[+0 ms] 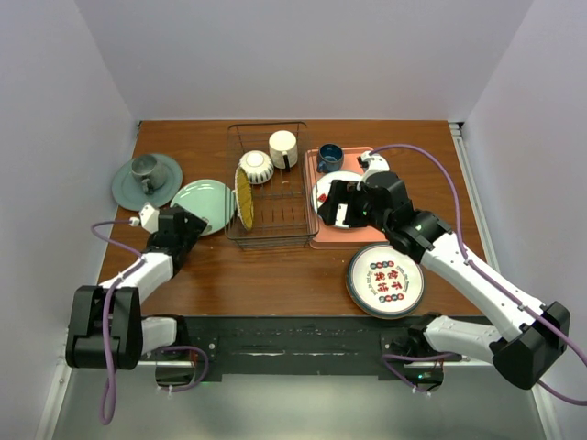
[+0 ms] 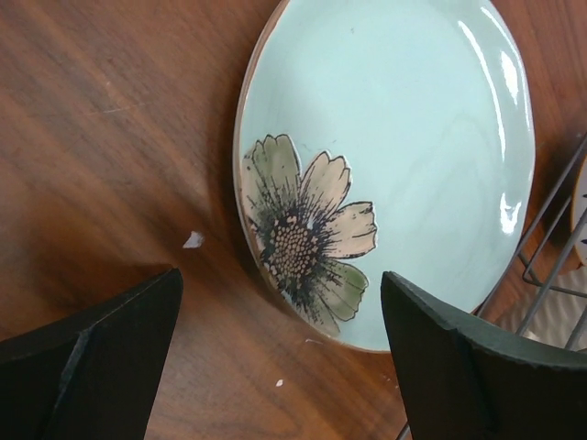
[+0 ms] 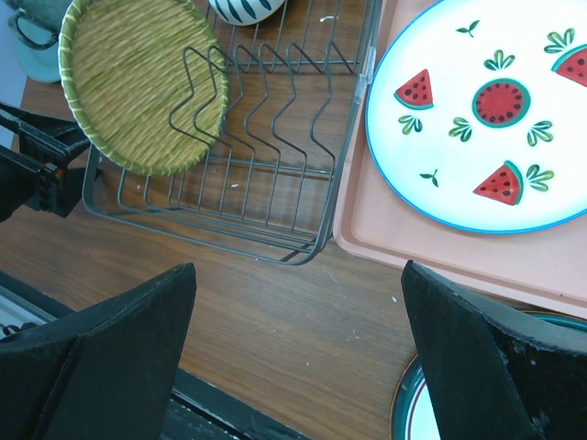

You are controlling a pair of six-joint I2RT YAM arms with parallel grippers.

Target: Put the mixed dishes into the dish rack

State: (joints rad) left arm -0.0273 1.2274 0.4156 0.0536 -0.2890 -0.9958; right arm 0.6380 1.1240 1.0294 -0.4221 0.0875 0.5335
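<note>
The dish rack (image 1: 275, 235) stands at mid-table. It holds a yellow textured plate (image 1: 243, 197) on edge, a cream bowl (image 1: 256, 166) and a cream mug (image 1: 282, 148). A mint-green plate (image 1: 204, 204) with a painted flower lies flat just left of the rack. My left gripper (image 1: 188, 225) hovers open at that plate's near edge (image 2: 394, 156), its fingers straddling the rim without touching. A dark teal-rimmed plate (image 1: 385, 280) lies near the front right. My right gripper (image 1: 335, 203) hangs open over the pink tray right of the rack (image 3: 365, 87), holding nothing.
A pink tray (image 1: 339, 240) right of the rack carries a white plate with watermelon slices (image 3: 486, 119) and a blue cup (image 1: 330, 158). A grey-green cup on its saucer (image 1: 147, 179) sits at the far left. White walls enclose the table on three sides.
</note>
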